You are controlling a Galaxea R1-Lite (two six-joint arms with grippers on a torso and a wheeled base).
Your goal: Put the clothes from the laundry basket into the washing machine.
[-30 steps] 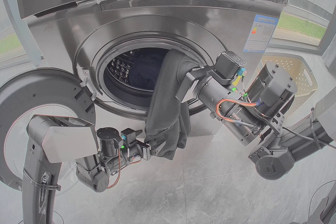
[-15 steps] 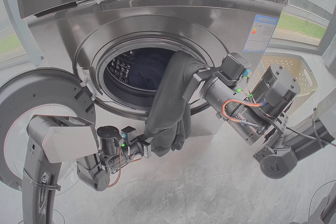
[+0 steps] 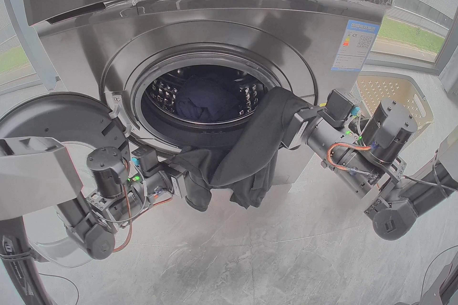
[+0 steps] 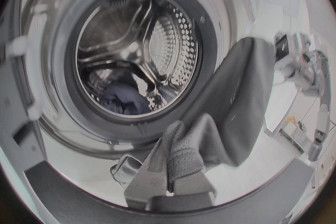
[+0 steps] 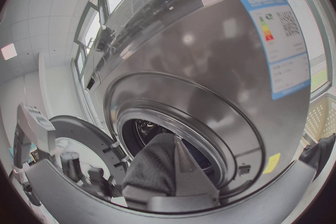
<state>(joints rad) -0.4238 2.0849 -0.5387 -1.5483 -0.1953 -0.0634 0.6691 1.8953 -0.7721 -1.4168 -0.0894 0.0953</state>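
At the front of the washing machine [image 3: 86,58] I have both arms on one piece. My left gripper [image 3: 182,178] is pinched tight on a bunched edge of the dark grey garment [image 3: 250,144], low, just below the porthole's bottom rim. The right gripper [image 3: 292,122] is clamped on the opposite end, higher, off the porthole's lower right. The cloth spans between them in a sagging band across the lower right rim, outside the drum [image 3: 164,94], loose folds hanging above the floor [image 3: 262,249]. A navy garment [image 3: 205,98] lies inside the drum. The door [image 3: 57,115] stands open on the left. The laundry basket [image 3: 400,91] sits behind the right arm.
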